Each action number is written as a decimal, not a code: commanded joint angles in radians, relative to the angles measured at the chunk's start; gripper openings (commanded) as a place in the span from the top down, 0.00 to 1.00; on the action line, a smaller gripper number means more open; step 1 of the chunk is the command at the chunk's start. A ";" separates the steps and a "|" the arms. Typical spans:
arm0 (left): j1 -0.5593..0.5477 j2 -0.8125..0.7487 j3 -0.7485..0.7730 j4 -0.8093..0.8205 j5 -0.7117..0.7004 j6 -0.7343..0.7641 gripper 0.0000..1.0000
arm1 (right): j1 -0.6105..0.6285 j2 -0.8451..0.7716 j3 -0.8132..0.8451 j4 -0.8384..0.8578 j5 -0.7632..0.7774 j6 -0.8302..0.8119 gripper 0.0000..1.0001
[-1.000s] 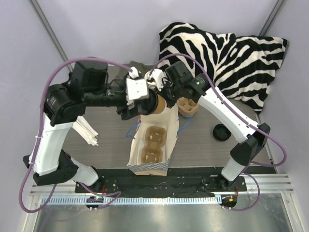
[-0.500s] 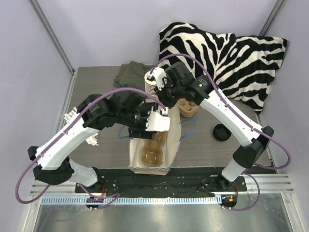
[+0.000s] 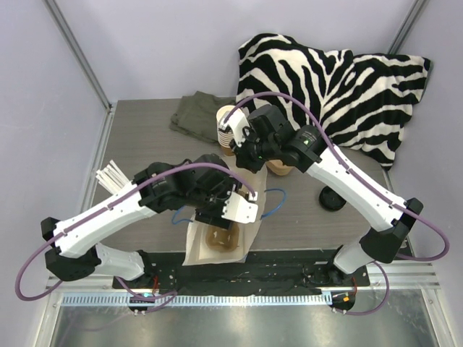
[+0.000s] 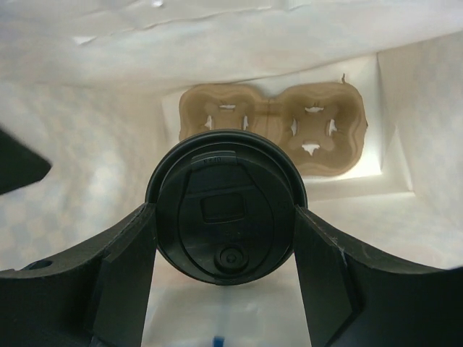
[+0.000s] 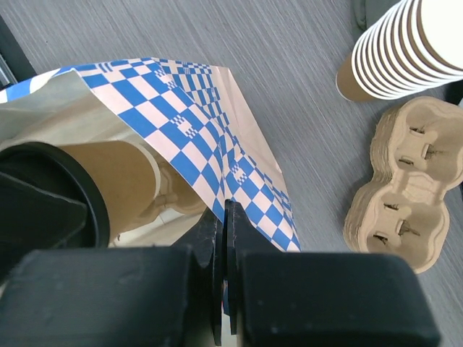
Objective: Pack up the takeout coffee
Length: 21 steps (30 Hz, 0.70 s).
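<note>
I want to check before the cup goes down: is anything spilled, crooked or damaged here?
Nothing stands out. The lid sits evenly on the cup between the left fingers, no spill shows, and the carrier lies flat at the bottom of the bag.

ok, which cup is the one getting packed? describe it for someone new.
Find the blue-checked paper bag near the table's front edge. The left gripper holds the takeout coffee inside its open top: one brown cup capped with a black lid, unlike the lidless cup stack and the loose black lid beyond.
</note>
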 commanded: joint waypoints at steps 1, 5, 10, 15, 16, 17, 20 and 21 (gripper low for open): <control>-0.044 -0.042 -0.077 0.187 -0.053 -0.011 0.69 | 0.004 -0.028 -0.003 0.023 -0.020 0.039 0.99; -0.090 -0.008 -0.065 0.207 -0.107 -0.007 0.69 | 0.004 -0.027 -0.003 0.017 -0.020 0.048 0.99; -0.092 0.024 -0.085 0.213 -0.142 -0.013 0.69 | 0.004 -0.043 -0.012 0.019 -0.039 0.048 0.99; -0.090 -0.011 -0.220 0.324 -0.195 0.027 0.69 | 0.006 -0.060 -0.035 0.016 -0.069 0.043 0.99; -0.089 -0.010 -0.229 0.351 -0.198 0.026 0.69 | 0.003 -0.060 -0.035 0.016 -0.079 0.043 0.99; -0.089 -0.007 -0.243 0.364 -0.202 0.026 0.70 | 0.003 -0.060 -0.035 0.014 -0.085 0.043 0.99; -0.083 0.013 -0.263 0.416 -0.215 0.016 0.70 | 0.004 -0.059 -0.035 0.014 -0.099 0.043 0.99; -0.079 0.019 -0.269 0.442 -0.212 0.007 0.70 | 0.004 -0.054 -0.035 0.016 -0.100 0.043 0.99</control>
